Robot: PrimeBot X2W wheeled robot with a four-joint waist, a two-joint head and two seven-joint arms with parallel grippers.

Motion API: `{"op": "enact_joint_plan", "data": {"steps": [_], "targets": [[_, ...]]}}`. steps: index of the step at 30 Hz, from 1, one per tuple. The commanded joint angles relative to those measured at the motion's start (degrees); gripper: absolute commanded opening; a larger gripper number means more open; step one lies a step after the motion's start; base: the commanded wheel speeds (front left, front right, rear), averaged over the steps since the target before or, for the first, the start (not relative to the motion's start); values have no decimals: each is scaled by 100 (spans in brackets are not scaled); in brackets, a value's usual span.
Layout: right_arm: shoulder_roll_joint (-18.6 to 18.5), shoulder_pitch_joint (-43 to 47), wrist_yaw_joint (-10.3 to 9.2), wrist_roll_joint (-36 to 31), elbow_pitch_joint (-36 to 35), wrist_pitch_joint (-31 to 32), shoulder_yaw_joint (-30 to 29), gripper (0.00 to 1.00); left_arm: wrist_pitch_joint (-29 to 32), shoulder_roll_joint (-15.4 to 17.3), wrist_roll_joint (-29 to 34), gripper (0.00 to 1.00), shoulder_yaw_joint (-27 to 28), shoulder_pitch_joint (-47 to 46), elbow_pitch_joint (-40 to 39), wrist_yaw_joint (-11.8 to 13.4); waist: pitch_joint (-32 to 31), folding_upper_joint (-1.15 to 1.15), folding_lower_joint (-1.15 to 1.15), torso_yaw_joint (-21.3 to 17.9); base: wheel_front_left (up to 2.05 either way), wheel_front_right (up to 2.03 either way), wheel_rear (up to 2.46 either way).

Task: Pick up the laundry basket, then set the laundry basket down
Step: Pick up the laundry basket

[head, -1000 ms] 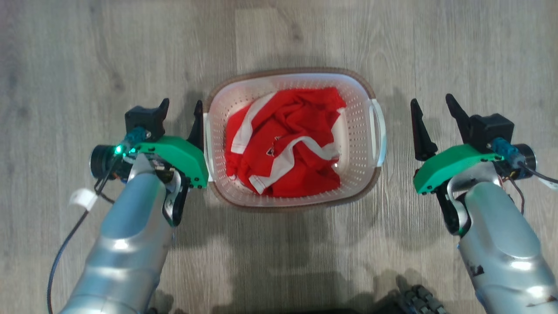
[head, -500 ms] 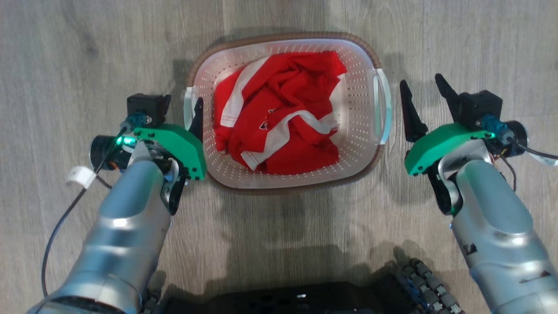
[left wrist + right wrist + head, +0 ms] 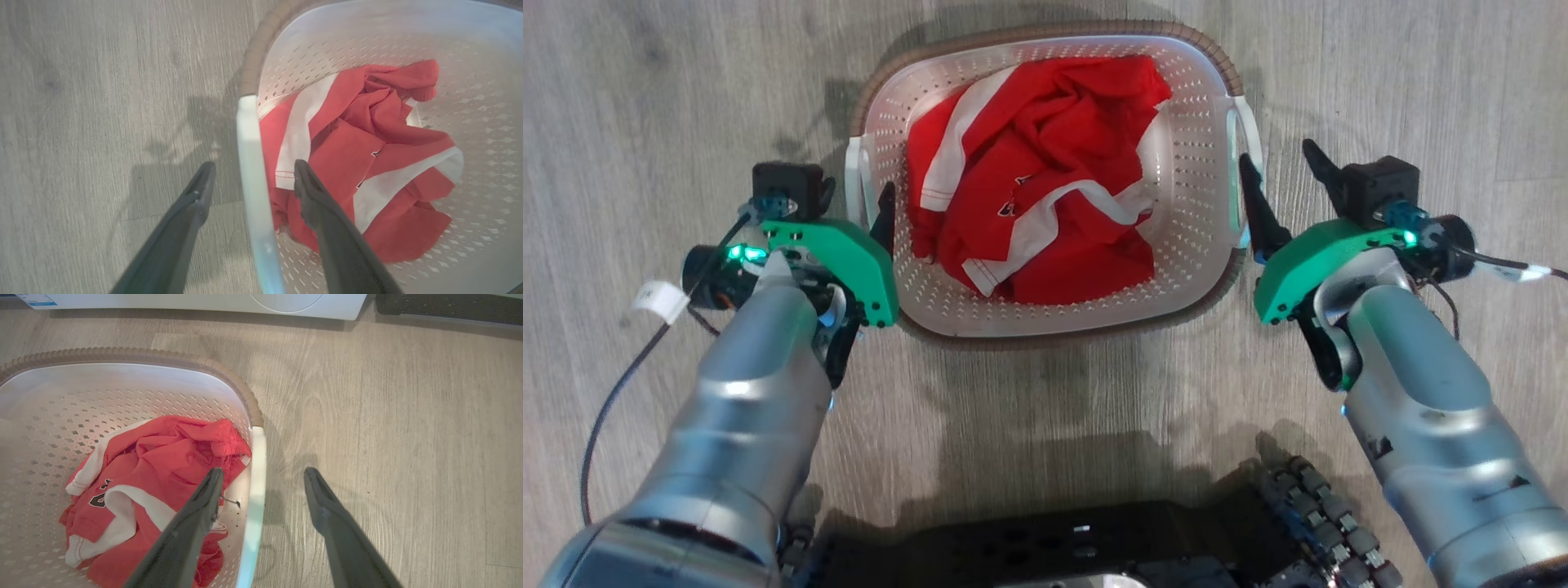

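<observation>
The laundry basket [image 3: 1196, 245] stands on the wood floor, white and perforated with a brown rim [image 3: 122, 354], and a red garment with white stripes [image 3: 1045, 163] lies crumpled inside. My left gripper [image 3: 858, 188] is open astride the left loop handle [image 3: 249, 163]: one finger is outside and one over the garment inside. On the other side my right gripper [image 3: 1276, 153] is open too. The right handle [image 3: 257, 486] stands between its fingers in the right wrist view. Neither gripper pinches anything.
My black base [image 3: 1078, 547] and a roller wheel [image 3: 1323, 523] lie at the bottom of the head view. A white appliance front [image 3: 204, 300] and a dark mat [image 3: 449, 306] border the floor beyond the basket. Bare floor surrounds the basket.
The head camera has tilted, so the basket sits higher in the picture. The left inner finger has gone inside the basket wall. The right gripper has closed in from apart until it straddles the right handle.
</observation>
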Motion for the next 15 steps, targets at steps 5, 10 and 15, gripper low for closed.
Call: {"op": "enact_joint_plan", "data": {"steps": [5,10,15], "targets": [[112,-12,17,145,260,-68,290,100,-61,114,-196,100,-74,-197,198,-89,177,0,-1,-17,0,0,0],[128,-211,17,315,657,-68,519,100,7,114,-425,100,-227,-366,337,-149,284,0,-1,6,0,0,0],[135,-376,17,508,859,-68,778,100,40,114,-601,100,-394,-483,407,-176,326,0,-1,23,0,0,0]]}}
